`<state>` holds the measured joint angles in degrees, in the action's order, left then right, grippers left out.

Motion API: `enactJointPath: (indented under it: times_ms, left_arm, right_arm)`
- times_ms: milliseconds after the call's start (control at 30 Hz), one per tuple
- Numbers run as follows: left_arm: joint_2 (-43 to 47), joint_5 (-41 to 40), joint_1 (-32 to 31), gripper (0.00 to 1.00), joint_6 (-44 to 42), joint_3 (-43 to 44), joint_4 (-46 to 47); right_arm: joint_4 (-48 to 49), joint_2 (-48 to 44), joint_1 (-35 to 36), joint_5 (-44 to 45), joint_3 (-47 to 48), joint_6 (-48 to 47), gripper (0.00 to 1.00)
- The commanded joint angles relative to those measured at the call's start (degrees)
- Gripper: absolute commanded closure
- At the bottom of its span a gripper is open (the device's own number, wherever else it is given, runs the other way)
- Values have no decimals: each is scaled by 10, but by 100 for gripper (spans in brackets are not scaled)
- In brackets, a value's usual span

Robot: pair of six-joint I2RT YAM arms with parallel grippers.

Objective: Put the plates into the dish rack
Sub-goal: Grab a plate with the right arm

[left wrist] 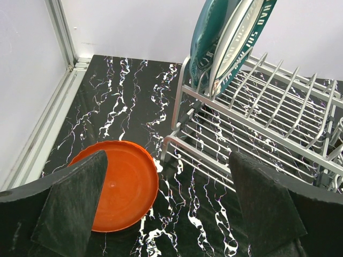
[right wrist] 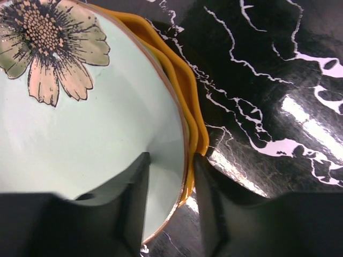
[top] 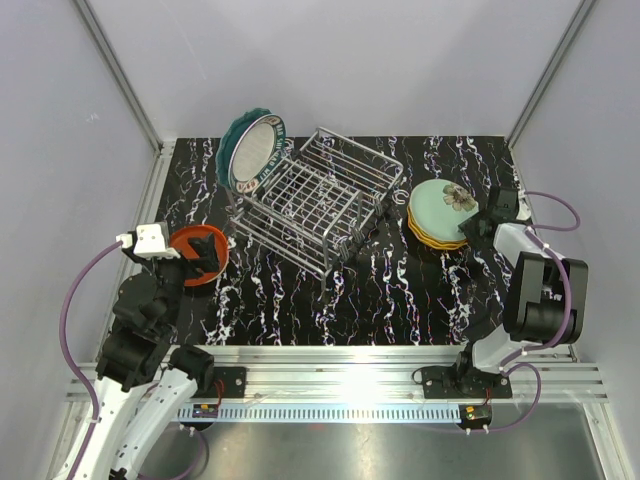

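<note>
Bright even overhead light; glare on glossy table (right wrist: 300,110); focus sharp

The tabletop (top: 400,290) is glossy black with white marble-like veins. The dish rack (top: 320,200) is shiny silver metal wire. The orange plate (left wrist: 128,187) and mint plate (right wrist: 80,134) look smooth and glazed. The pads (left wrist: 75,203) of the left gripper (left wrist: 167,160) are matt black.

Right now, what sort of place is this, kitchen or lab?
Probably a lab robot cell, not a kitchen: white enclosure walls, aluminium mounting rail, and a dish rack on a black marble-print table.
</note>
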<state>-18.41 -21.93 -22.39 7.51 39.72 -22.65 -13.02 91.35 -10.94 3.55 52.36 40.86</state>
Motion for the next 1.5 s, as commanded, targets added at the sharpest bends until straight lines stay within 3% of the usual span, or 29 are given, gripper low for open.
enactJointPath:
  times_ms: [0,200,467,1000,1367,1467]
  left_arm:
    - [-1,-11,2,1,-6,4,27]
    - [-5,-8,2,1,-3,4,26]
    - [-4,-2,2,1,0,4,24]
    - [-3,13,2,1,8,2,21]
    - [-15,24,2,1,13,4,14]
    - [-17,26,2,1,13,4,13]
  right_arm:
    - [-7,-16,-2,22,-26,-2,60]
    - [-18,-41,-3,26,-51,-6,72]
    - [-49,-93,-7,23,-58,-8,99]
    - [-51,-145,-8,-63,-82,30,100]
    - [-45,-187,-8,-58,-93,39,100]
    - [-39,-180,-8,-61,-103,41,96]
